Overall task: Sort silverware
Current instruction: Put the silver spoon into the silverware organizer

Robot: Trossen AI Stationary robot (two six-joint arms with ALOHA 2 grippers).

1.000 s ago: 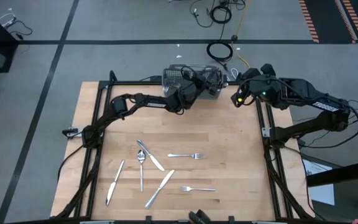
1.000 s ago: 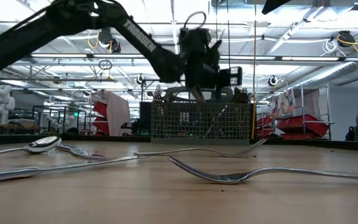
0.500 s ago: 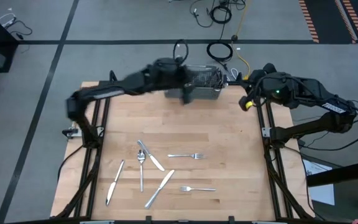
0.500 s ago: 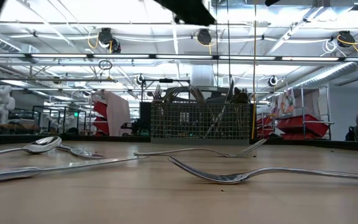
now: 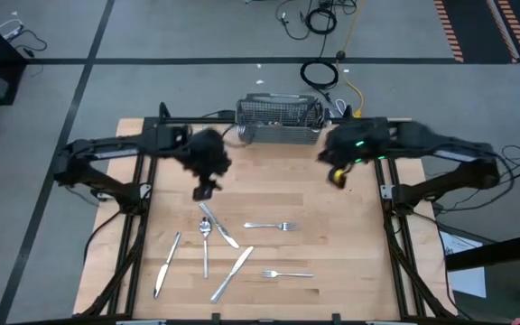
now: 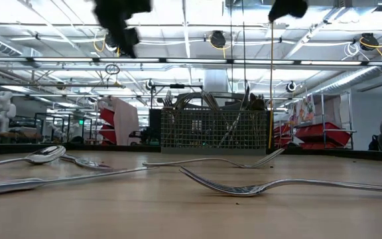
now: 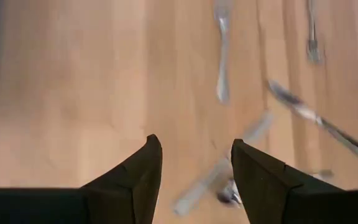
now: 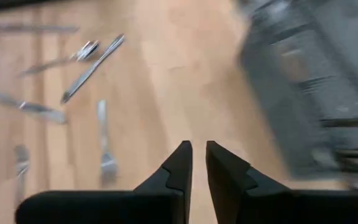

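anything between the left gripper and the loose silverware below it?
Nothing. In the high view only bare wood separates the left gripper from the nearest knife. The left wrist view shows its open fingers holding nothing above the table.

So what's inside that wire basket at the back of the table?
The wire basket holds upright silverware, handles and tines poking above its rim. Their lower ends blur behind the mesh, so counting them isn't possible.

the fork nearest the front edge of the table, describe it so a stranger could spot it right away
On the light wooden table, find the loose cluster of shiny metal silverware below the grey wire-mesh basket. The slim silver fork lies at the cluster's lower right, level, tines toward the knives. The other fork lies farther back, tines pointing away.
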